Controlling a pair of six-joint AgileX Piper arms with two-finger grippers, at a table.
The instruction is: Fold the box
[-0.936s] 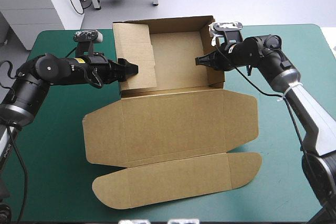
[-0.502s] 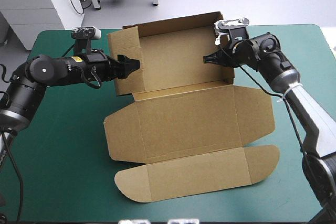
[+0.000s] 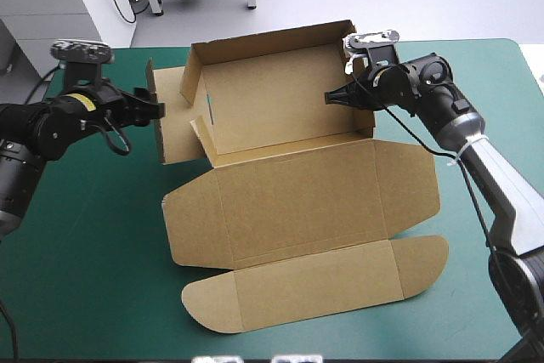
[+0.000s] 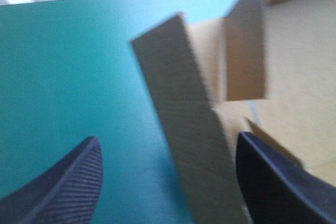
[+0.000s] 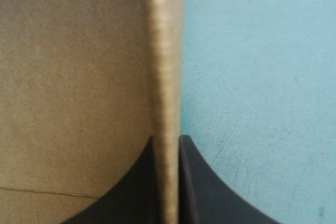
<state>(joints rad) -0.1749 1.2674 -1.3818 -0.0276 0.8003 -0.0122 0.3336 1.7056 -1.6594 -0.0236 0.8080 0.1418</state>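
left claw (image 3: 155, 111) spread, pulled back off box (image 3: 297, 201) | right claw (image 3: 331, 97) still pinching box's right wall

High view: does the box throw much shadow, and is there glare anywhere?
High view: the box casts only a thin, soft shadow on the teal-green cover; light even. Left wrist view: the band beyond the cover's far edge is blown out white. Right wrist view: the wall's edge in the right gripper catches light, its inner face dimmer.

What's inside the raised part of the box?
Only bare brown board shows inside the box. The right hand pinches its right wall. The board hides the table beneath.
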